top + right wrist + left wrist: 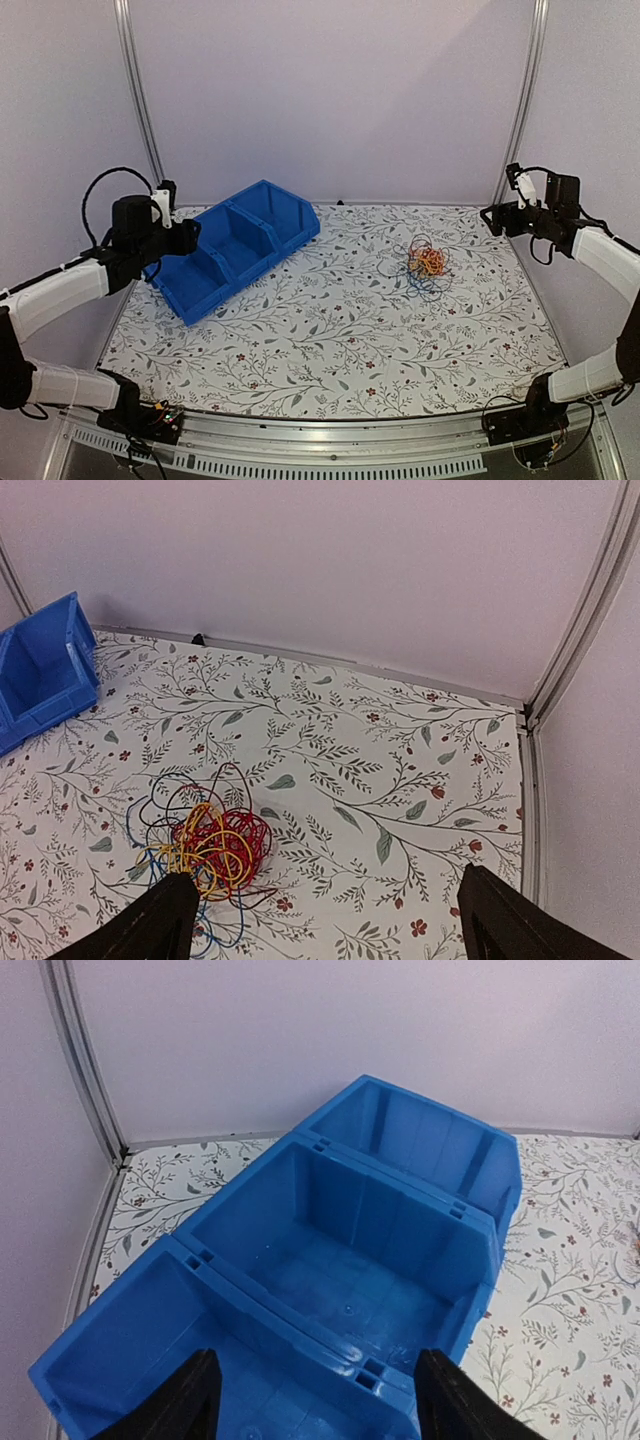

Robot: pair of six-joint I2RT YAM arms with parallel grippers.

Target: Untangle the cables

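The cables (428, 264) lie as one tangled clump of red, orange-yellow, blue and dark wires on the floral table, right of centre. The right wrist view shows the clump (205, 845) at lower left, beside the left fingertip (165, 920). My right gripper (325, 920) is open and empty, held high above the table's far right edge (497, 216). My left gripper (315, 1400) is open and empty, hovering above the blue bin (330, 1280), far from the cables; in the top view it sits at far left (178, 237).
The blue bin (235, 250) with three compartments stands at the back left, angled diagonally; its corner shows in the right wrist view (45, 670). Metal frame posts (135, 90) rise at the back corners. White walls enclose the table.
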